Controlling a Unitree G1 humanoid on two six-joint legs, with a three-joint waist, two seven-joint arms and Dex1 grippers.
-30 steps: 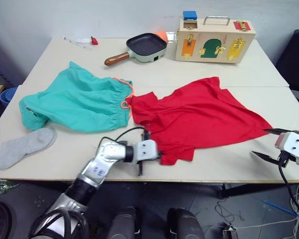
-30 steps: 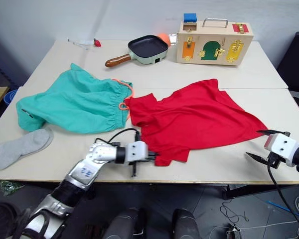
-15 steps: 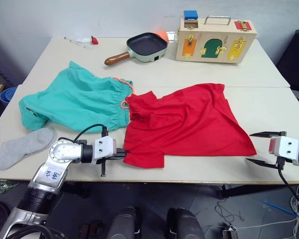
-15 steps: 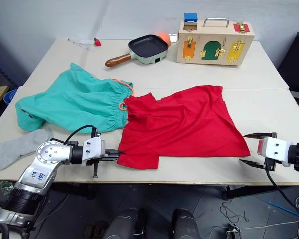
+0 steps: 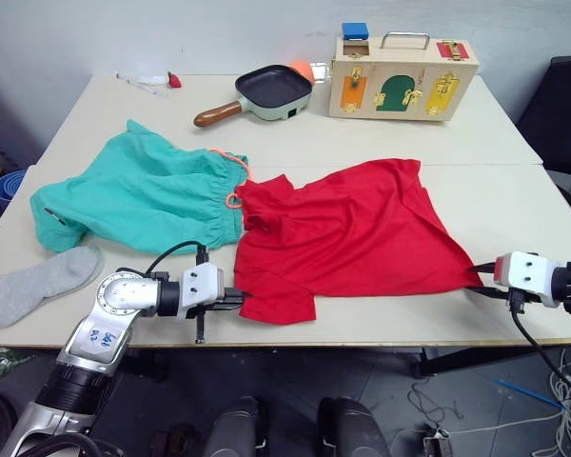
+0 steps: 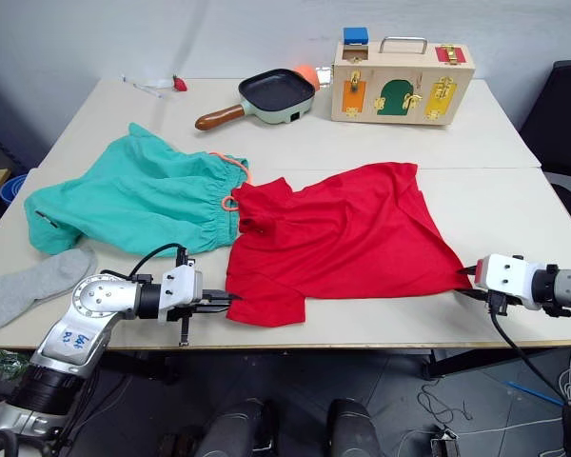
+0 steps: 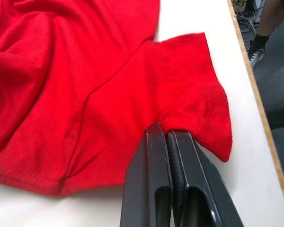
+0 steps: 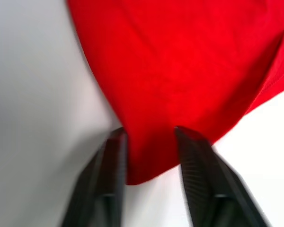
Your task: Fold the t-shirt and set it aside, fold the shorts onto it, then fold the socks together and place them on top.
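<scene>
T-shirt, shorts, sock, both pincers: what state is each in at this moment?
T-shirt: unfolded, spread flat, rumpled.
Shorts: unfolded, left of the t-shirt.
Sock: lying flat by the near edge.
Left pincer: shut on the t-shirt's sleeve.
Right pincer: open, fingers straddling the t-shirt's corner.

t-shirt (image 5: 362, 228) chest print and neck label not visible, socks (image 5: 40, 284) – can't tell one from two, tiny red thing (image 5: 175, 81) at far tabletop (image 5: 514, 205) edge, too small to ID
</scene>
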